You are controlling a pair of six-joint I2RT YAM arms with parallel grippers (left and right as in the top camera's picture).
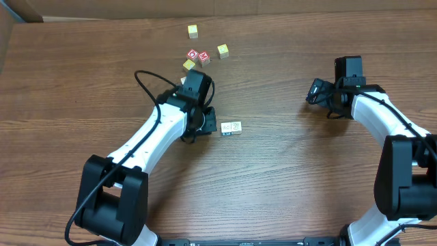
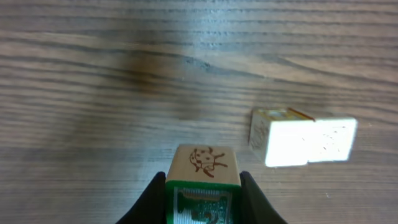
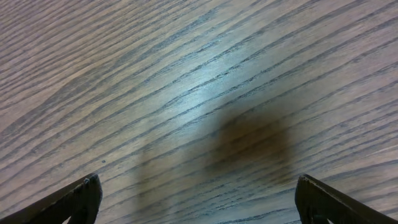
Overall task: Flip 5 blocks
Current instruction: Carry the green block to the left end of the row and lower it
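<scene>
A wooden block (image 2: pixel 203 163), its tan side printed with a reddish-brown animal and its top bordered in green, sits pinched in the left claw (image 2: pixel 203 196) near the middle of the tabletop (image 2: pixel 93 74). Seen from overhead, two pale blocks (image 1: pixel 231 127) lie touching side by side just at its three o'clock. The right claw (image 3: pixel 198 190) gapes wide and holds nothing, well apart toward two o'clock.

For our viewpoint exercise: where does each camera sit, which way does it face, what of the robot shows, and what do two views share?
Overhead: above the table, facing down; left arm and right arm show.
Left wrist: faces forward-down along left gripper, shut on held block.
Right wrist: faces bare wood; right gripper open.
Shared: overhead and left wrist show pale block pair.
</scene>
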